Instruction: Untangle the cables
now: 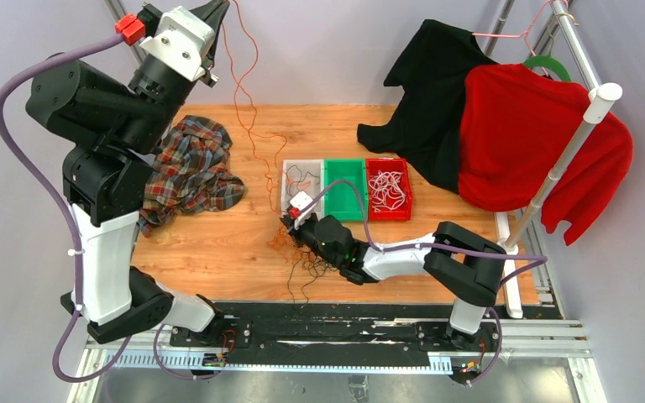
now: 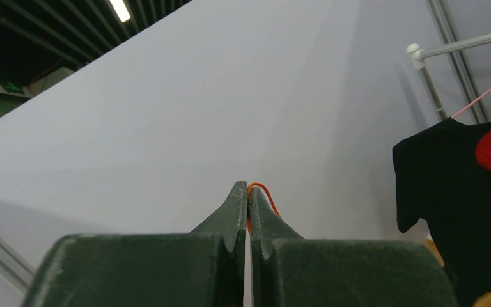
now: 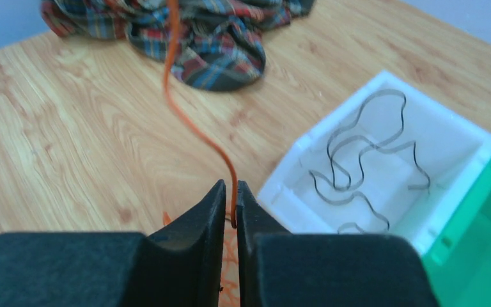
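A thin orange cable runs from my left gripper, held high above the table's back left, down to my right gripper, held above the wood beside the white bin. Both grippers are shut on it. In the left wrist view the orange cable loops out of the shut fingertips of the left gripper. In the right wrist view the orange cable rises from between the tips of the right gripper. A tangle of orange and black cables lies under the right arm.
The white bin holds a black cable. A green bin and a red bin with white cables stand beside it. A plaid shirt lies at the left. A black shirt and a red sweater hang on a rack at the right.
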